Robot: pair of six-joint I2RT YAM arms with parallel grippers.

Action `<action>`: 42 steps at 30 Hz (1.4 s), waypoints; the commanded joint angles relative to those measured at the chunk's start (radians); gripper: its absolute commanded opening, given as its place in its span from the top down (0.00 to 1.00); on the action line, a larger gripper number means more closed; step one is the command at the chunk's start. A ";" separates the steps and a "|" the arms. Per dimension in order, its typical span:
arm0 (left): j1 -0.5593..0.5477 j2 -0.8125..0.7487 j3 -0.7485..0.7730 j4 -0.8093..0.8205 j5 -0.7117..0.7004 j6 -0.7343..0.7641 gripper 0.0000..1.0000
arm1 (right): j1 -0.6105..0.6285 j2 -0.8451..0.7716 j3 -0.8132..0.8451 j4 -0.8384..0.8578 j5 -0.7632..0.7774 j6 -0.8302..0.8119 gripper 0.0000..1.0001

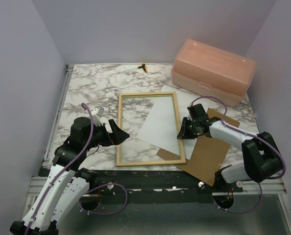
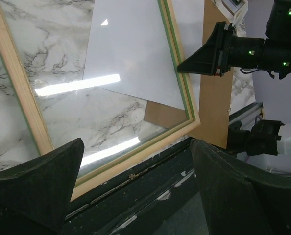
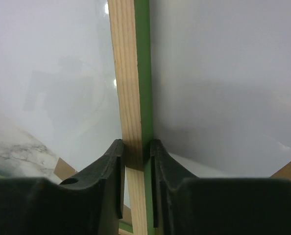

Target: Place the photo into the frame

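Soft, even light falls from above on the bench (image 1: 86,88), with only faint shadows. In the left wrist view, two bright streaks of glare lie on the glass (image 2: 62,112) of the frame (image 2: 18,88). The right wrist view is hazy, and the right claw (image 3: 135,147) is dark and blurred.

A translucent pink lidded box (image 1: 214,71) stands on the marble counter (image 1: 94,88). Nearer than the box, a brown hardboard panel (image 1: 206,154) lies flat, one corner overhanging the counter's front edge. Left of the box, by the back wall, lies a small yellow-and-black object (image 1: 143,66).
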 commanded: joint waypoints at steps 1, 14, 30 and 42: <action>0.003 -0.034 0.043 -0.062 0.032 0.018 0.09 | 0.018 0.026 0.030 0.025 -0.055 0.006 0.77; 0.003 -0.106 0.123 -0.211 0.022 0.039 0.08 | 0.179 0.138 0.195 0.026 0.014 0.132 0.92; 0.003 -0.080 0.130 -0.177 0.046 0.042 0.08 | 0.353 0.247 0.250 0.131 0.108 0.338 0.96; 0.002 -0.069 0.074 -0.124 0.091 0.039 0.07 | 0.358 0.212 0.280 0.069 0.143 0.303 0.30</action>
